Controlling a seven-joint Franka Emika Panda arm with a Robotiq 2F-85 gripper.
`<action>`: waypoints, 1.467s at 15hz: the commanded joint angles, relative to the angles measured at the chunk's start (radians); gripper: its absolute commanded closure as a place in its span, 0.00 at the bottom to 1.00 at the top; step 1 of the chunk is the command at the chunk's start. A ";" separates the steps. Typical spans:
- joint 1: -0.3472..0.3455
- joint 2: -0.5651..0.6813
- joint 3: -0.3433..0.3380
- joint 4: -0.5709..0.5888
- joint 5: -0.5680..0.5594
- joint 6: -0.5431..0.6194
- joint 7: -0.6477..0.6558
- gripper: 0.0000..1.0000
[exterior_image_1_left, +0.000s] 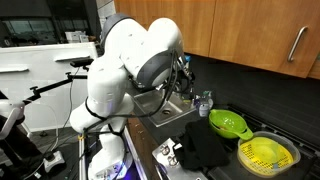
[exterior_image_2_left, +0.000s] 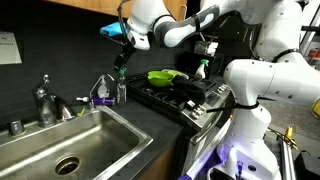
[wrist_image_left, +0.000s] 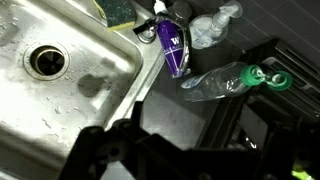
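Three bottles are close together on the dark counter (exterior_image_2_left: 150, 125) at the corner of the one sink (wrist_image_left: 80, 90). In the wrist view they are one purple bottle (wrist_image_left: 170, 45), one green-capped bottle (wrist_image_left: 225, 82) of clear plastic, and one pale bottle (wrist_image_left: 215, 25) with a grey top, which sits just beyond the other two. The purple bottle is nearest the sink rim and the green-capped bottle is just beside it, on the side away from the basin. In an exterior view all three can be told apart, the purple bottle (exterior_image_2_left: 103, 93), the green-capped bottle (exterior_image_2_left: 121, 88) and the pale bottle.

The single gripper (exterior_image_2_left: 122, 60) hangs above the green-capped bottle, near it but not touching. Its two jaws are spread wide with nothing between them. They show as dark shapes along the bottom edge of the wrist view.

The sink has one drain (wrist_image_left: 45, 62) and one faucet (exterior_image_2_left: 45, 100) at its far rim. Two colanders are on the stove (exterior_image_2_left: 190, 100) side of the counter, one green colander (exterior_image_1_left: 228, 123) and one yellow colander (exterior_image_1_left: 268, 153), with the green one closer to the bottles. One black cloth (exterior_image_1_left: 205, 145) lies in a heap just beside the green colander.
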 joint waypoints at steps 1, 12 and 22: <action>0.013 -0.003 -0.018 0.004 0.001 0.004 0.000 0.00; 0.188 -0.013 -0.165 0.043 0.000 -0.015 0.000 0.00; 0.263 -0.045 -0.222 0.107 -0.019 -0.068 0.001 0.00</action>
